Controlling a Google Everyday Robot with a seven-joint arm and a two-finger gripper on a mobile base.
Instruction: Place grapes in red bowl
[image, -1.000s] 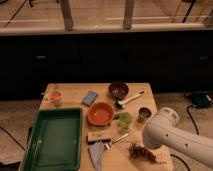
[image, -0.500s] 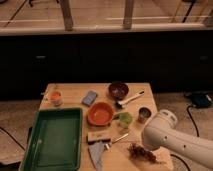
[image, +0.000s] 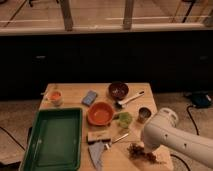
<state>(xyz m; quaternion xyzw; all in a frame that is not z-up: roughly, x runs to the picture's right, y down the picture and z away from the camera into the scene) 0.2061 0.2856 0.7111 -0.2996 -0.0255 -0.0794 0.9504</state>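
Pincer (image: 142, 147) sits at the low end of the white arm (image: 172, 139), right over the grapes (image: 144, 154) at the front right of the desk (image: 70, 92). Whether it is open, closed or gripping cannot be told, since the arm's bulk hides it.

The arm enters from the lower right corner and runs up and leftward. Its rounded joint bulges above the desk's right edge, and the last link then drops toward the grapes. The grapes lie on the desk as a dark reddish cluster, well apart from the red bowl (image: 101, 114).

The red bowl stands near the desk's middle and shows only its orange-red inside. Behind it is a dark bowl (image: 118, 90) with specks inside that are too small to name. A green tray (image: 52, 141) fills the front left. A small cup (image: 55, 97) with orange contents stands at the back left. A little green clump (image: 125, 120) and a small tin (image: 144, 114) stand just right of the red bowl.
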